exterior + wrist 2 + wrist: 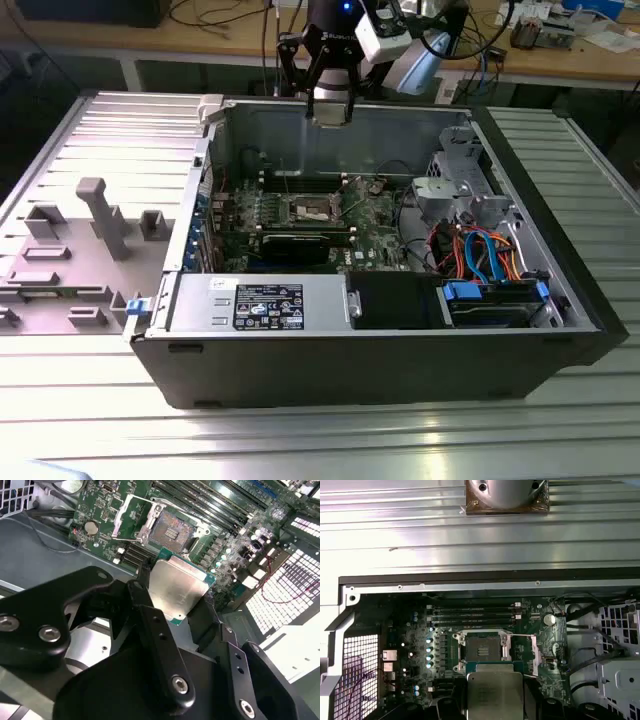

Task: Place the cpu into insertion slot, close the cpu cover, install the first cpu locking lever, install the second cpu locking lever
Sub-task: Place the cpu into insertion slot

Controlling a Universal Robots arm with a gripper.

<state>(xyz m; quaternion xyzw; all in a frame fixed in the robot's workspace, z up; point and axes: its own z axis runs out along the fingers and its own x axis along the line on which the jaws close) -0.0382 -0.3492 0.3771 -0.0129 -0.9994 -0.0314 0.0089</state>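
Cpu (177, 587): flat square, silvery top, green edge showing. Gripper (175, 599) is clamped on it by two opposite edges, fingers (142, 597) either side. It hangs in the air above the board, well clear of the slot (172, 530). Slot is bare, dark contact field exposed. Cover (121, 515) is flipped open beside it. Memory slots (472, 615) run along both sides of the slot. In the exterior view the gripper (330, 105) sits by the case's far wall (400, 120); drive cage (455, 190) is well off to that view's right. Open room over the slot.
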